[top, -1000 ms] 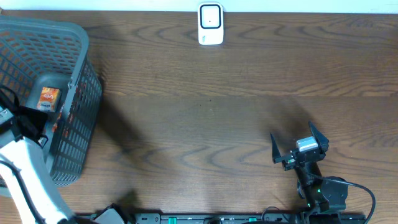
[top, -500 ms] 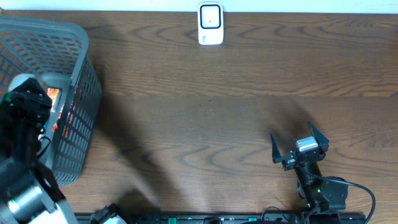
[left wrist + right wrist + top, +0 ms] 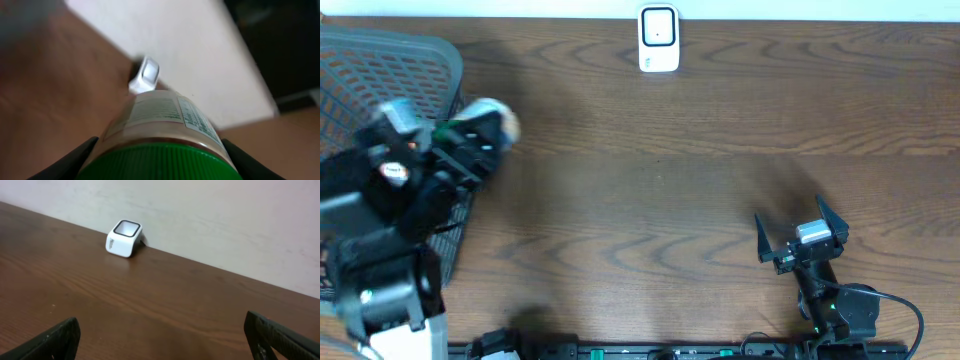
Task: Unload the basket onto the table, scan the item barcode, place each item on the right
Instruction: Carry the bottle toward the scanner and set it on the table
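Moved: the left arm [image 3: 390, 230] has swung out of the grey mesh basket [image 3: 380, 60]. 1 second ago its gripper was down inside the basket; now it is over the basket wall on the scanner's side, blurred by motion, and a jar has come up with it.
Unmoved: the right arm and the scanner lie as they did 1 second ago.
Scanner: a small white barcode scanner [image 3: 658, 38] with a pale window in a dark frame, standing on the wooden table [image 3: 650, 200] at its far edge, against the pale wall [image 3: 225, 220].
Jar: a pale jar [image 3: 160, 112] with a printed label and a ribbed green lid [image 3: 160, 162]. It is off the table, well to the left of the scanner and nearer the robot than it. In the left wrist view its bottom end points toward the scanner, which shows just past it.
Left gripper: the left gripper [image 3: 159, 150] has its 2 fingers set at middling width on the jar, 1 on each side just below the lid.
Right gripper: the right gripper [image 3: 798, 232] has its 2 fingers spread wide with nothing between them. It is low over the table, right of the scanner and well apart from it, on the robot's side. The scanner shows far off in its wrist view.
Basket: well to the left of the scanner, partly hidden under the left arm.
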Robot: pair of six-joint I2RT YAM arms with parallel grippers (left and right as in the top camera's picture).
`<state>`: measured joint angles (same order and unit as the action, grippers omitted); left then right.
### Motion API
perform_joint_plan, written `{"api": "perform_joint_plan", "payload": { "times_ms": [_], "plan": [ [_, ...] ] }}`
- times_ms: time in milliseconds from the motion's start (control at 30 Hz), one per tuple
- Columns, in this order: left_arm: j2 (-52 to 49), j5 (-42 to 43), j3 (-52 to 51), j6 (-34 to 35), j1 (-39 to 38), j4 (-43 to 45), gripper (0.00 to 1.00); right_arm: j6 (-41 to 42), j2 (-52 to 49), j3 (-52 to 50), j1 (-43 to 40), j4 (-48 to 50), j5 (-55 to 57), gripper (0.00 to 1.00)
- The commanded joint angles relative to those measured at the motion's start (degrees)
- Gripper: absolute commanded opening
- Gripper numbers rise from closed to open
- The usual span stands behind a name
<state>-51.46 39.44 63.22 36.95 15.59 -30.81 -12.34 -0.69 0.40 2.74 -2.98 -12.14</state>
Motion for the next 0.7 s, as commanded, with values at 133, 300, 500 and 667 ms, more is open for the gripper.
{"api": "perform_joint_plan", "payload": {
  "times_ms": [133, 300, 500, 667],
  "plan": [
    [-10.8, -12.0, 0.5, -2.0, -18.9, -0.7, 0.66, 0.7, 0.4, -0.1, -0.5, -0.2, -0.2, 0.99],
    [-22.5, -24.2, 0.5, -0.7, -30.9, -0.6, 0.66, 0.7, 0.4, -0.1, -0.5, -0.2, -0.2, 0.99],
    [-34.5, -28.9, 0.5, 4.2, -37.0, 1.8, 0.66, 0.7, 0.4, -0.1, -0.5, -0.2, -0.2, 0.99],
    [-42.6, -36.6, 0.5, 14.2, -38.9, 2.2, 0.66, 0.7, 0.4, -0.1, -0.5, -0.2, -0.2, 0.99]
  ]
}}
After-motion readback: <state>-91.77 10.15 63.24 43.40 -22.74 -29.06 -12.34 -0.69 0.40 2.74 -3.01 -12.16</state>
